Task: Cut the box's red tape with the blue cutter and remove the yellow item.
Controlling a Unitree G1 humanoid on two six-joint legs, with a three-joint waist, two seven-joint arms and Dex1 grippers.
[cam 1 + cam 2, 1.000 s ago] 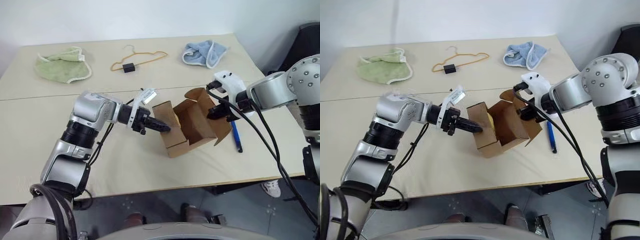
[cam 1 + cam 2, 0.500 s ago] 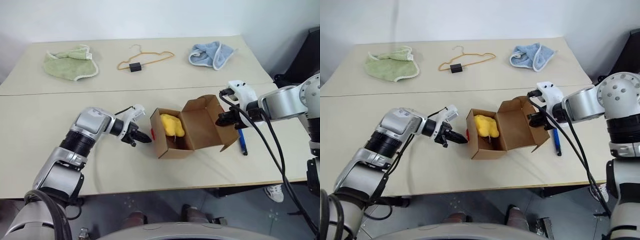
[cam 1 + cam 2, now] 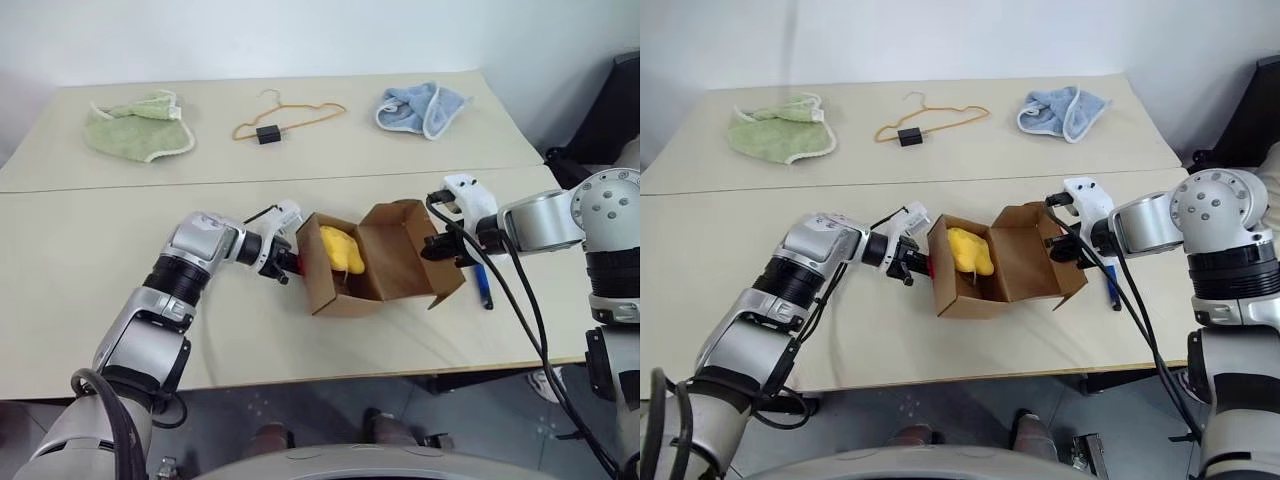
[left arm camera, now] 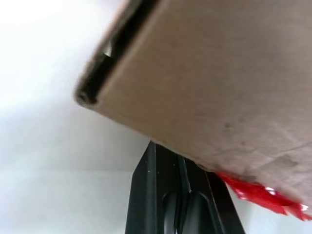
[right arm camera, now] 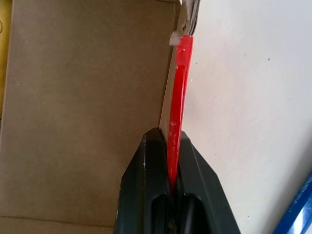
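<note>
On the bench [image 3: 90, 280] the box [image 3: 385, 265] lies open showing the yellow item [image 3: 340, 250], its taped flap pinched by the right pincer [image 3: 440, 250], while the closed left pincer [image 3: 288, 265] touches its side.

The left gripper [image 4: 183, 214] is lying with its fingertips hidden beneath the box [image 4: 219, 87], whose wall is running off the frame just ahead of it; the red tape [image 4: 258, 197] beside those fingers is showing as a blurred scrap. Ahead of the right gripper [image 5: 171, 195], a second red tape strip [image 5: 179, 97] is disappearing between the closed fingers. Beside that gripper, the blue cutter [image 5: 297, 214] is being cut off by the frame corner. The yellow item [image 3: 340, 250] is sitting partly hidden behind the box's near wall.
</note>
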